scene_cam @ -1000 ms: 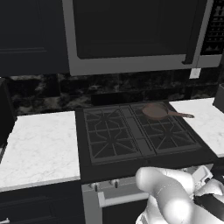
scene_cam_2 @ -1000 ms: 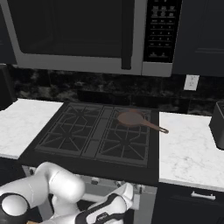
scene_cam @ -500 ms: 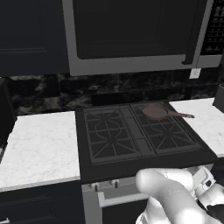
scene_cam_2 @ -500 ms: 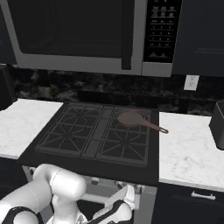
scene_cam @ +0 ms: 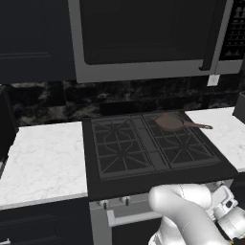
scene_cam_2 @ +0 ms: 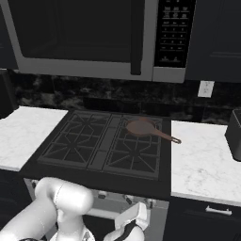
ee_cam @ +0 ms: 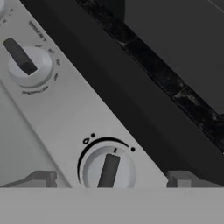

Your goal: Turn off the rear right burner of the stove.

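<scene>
The stove (scene_cam: 143,179) stands between two white counter (scene_cam: 40,158) sections, below the microwave (scene_cam: 143,38). The rear right burner (scene_cam_2: 143,123) lies at the cooktop's back right and carries a brown pan (scene_cam_2: 141,127) whose handle points toward the right counter. The arm bends low before the silver front panel (ee_cam: 65,118). The hand (ee_cam: 109,178) is released, its fingertips (ee_cam: 41,178) spread either side of a round knob (ee_cam: 108,169), close to it; a second knob (ee_cam: 28,65) sits farther along the panel.

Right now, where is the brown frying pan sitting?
The brown frying pan sits on the rear right burner of the black stove, handle pointing right toward the white marble counter.
</scene>
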